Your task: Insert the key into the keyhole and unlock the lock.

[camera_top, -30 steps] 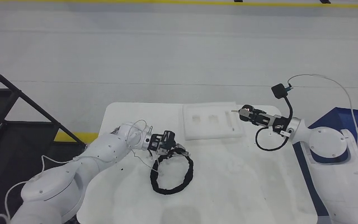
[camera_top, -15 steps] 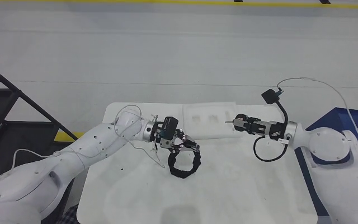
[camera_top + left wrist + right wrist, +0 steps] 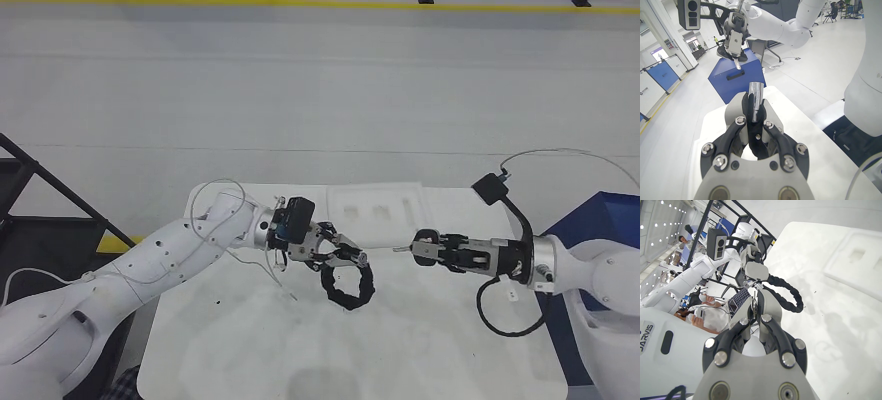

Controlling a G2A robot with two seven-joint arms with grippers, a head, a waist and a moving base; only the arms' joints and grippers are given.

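With both arms drawn inward above the worktop [image 3: 450, 340], the left gripper [image 3: 754, 103], jaws clamped on the chrome barrel of the lock [image 3: 756, 91], now faces the key [image 3: 736, 64] pinched between the jaws of the right gripper [image 3: 420, 247], near but apart, insertion pending.

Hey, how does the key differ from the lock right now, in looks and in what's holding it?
The lock is a shiny cylinder with a black cable loop; the key is a thin flat blade. The lock sits in the left gripper, the key in the right gripper. The lock is far bulkier than the key. Both are gripped and face each other across a gap.
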